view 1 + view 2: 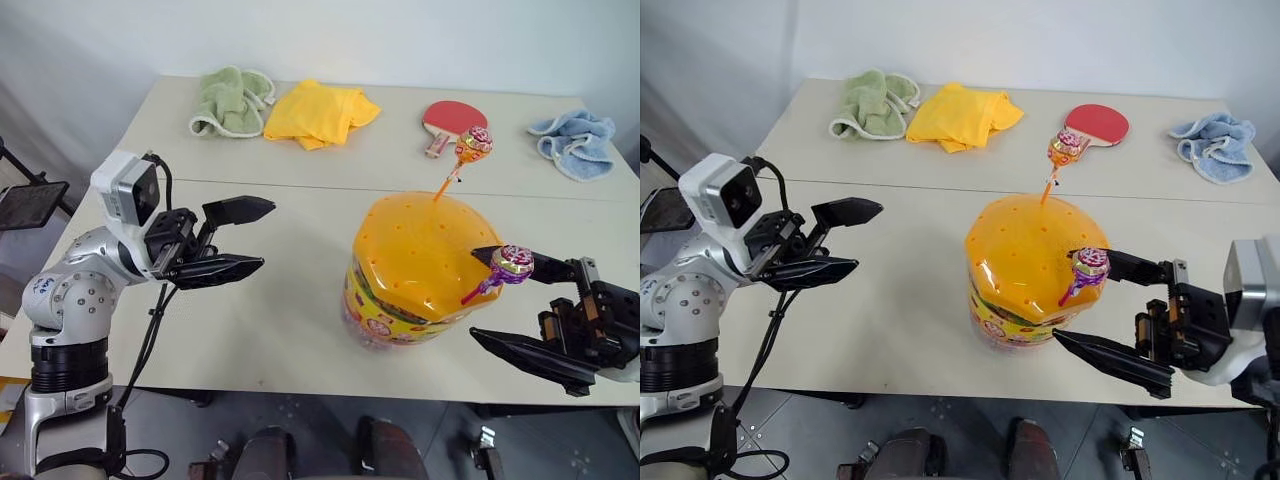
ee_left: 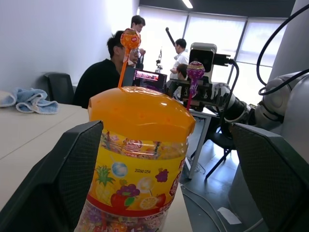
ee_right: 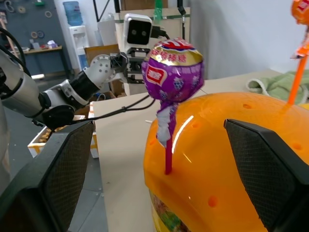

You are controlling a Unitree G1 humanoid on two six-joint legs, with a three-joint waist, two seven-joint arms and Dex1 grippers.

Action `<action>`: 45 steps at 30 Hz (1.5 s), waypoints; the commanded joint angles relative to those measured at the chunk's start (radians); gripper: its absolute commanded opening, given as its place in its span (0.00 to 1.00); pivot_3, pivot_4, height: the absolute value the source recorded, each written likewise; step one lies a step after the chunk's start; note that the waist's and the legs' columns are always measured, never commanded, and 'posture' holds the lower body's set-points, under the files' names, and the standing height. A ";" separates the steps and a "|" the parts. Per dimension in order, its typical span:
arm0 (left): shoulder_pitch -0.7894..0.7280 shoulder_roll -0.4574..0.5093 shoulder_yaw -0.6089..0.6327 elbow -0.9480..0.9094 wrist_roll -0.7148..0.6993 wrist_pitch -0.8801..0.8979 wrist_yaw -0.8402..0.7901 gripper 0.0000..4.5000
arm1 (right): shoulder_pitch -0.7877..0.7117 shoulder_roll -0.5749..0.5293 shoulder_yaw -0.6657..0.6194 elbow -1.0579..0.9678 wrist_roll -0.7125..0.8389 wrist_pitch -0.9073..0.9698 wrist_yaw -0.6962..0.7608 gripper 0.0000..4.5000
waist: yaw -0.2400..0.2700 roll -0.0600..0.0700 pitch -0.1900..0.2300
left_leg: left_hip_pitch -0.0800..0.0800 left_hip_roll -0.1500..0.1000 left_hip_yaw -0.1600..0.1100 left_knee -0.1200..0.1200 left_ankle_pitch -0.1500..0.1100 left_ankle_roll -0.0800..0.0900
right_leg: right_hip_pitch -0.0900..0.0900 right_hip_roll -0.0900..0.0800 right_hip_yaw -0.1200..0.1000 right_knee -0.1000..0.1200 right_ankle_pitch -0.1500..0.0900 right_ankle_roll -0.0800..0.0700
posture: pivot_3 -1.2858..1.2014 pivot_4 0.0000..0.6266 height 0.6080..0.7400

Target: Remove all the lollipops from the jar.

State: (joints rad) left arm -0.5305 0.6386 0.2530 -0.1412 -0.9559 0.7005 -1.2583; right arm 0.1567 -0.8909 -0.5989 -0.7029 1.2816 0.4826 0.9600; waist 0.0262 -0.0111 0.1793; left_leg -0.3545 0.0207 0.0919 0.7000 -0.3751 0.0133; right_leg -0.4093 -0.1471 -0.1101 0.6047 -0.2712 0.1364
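The left tool point(image 1: 232, 240) hung released beside the jar point(image 1: 420, 265), aimed at it, likely lining up for a pick. The jar stood upright near the table's point(image 1: 270, 330) front edge. An orange lollipop point(image 1: 473, 143) rose from the lid, stick leaning away. The purple lollipop point(image 1: 511, 265) tilted toward the released right tool point(image 1: 515, 300), framed between its fingers.

The jar point(image 1: 415, 270) is set on the table point(image 1: 280, 330), near its front edge. Two lollipops are stuck in the jar's lid: one lollipop point(image 1: 473, 145) at the back of the lid, the other lollipop point(image 1: 511, 265) at its right front edge. The left gripper point(image 1: 245, 240) is held to the left of the jar, well apart from it; the right gripper point(image 1: 500, 300) is placed just beside the jar's right. Behind the jar a paddle point(image 1: 450, 120) is laid; two cloths point(image 1: 270, 108) are found behind and left, and a towel point(image 1: 575, 140) behind and right.
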 commanded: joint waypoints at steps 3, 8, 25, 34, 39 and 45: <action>-0.021 -0.013 -0.021 -0.017 -0.030 -0.003 -0.020 1.00 | -0.013 0.029 0.013 -0.015 -0.026 -0.016 0.001 0.79 | 0.000 0.000 0.000 | 0.000 0.000 0.000 0.000 0.000 0.000 | 0.000 0.000 0.000 0.000 0.000 0.000 | 0.52 0.24 1.00; -0.040 -0.034 -0.031 -0.017 -0.051 0.001 -0.022 1.00 | -0.029 0.051 0.015 -0.002 -0.056 -0.031 0.009 0.42 | 0.000 0.000 0.000 | 0.000 0.000 0.000 0.000 0.000 0.000 | 0.000 0.000 0.000 0.000 0.000 0.000 | 0.52 0.24 1.00; -0.046 -0.092 -0.052 -0.041 -0.081 0.003 0.008 1.00 | -0.122 0.018 -0.246 0.133 0.220 0.010 -0.245 0.01 | 0.001 0.000 0.000 | 0.000 0.000 0.000 0.000 0.000 0.000 | 0.000 0.000 0.000 -0.001 0.000 0.000 | 0.52 0.24 1.00; -0.023 -0.016 -0.147 0.028 0.125 -0.167 -0.152 1.00 | 0.231 -0.196 -0.386 0.514 -0.258 0.218 -0.321 0.01 | 0.002 0.000 0.000 | -0.003 -0.001 0.003 -0.001 0.000 0.003 | 0.001 0.000 0.000 -0.010 0.000 0.000 | 0.52 0.24 1.00; -0.017 -0.026 -0.152 0.025 0.144 -0.178 -0.128 1.00 | 0.314 -0.264 -0.201 0.572 -0.467 0.287 -0.251 0.01 | -0.006 0.001 -0.001 | -0.003 0.001 0.004 -0.001 0.000 0.003 | 0.001 0.001 0.000 -0.011 0.000 0.000 | 0.52 0.24 1.00; 0.001 -0.020 -0.141 0.004 0.144 -0.183 -0.109 1.00 | 0.233 -0.266 -0.022 0.659 -0.651 0.249 -0.240 0.01 | -0.003 0.003 -0.001 | -0.003 0.001 0.004 -0.001 0.000 0.003 | 0.001 0.001 0.000 -0.011 0.000 0.000 | 0.52 0.24 1.00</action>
State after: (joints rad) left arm -0.5321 0.6100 0.0966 -0.1060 -0.8124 0.5317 -1.3732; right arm 0.3959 -1.1439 -0.6280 -0.0554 0.6758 0.7444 0.7079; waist 0.0234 -0.0080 0.1782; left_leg -0.3576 0.0213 0.0961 0.6992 -0.3754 0.0160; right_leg -0.4086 -0.1459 -0.1100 0.5937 -0.2712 0.1366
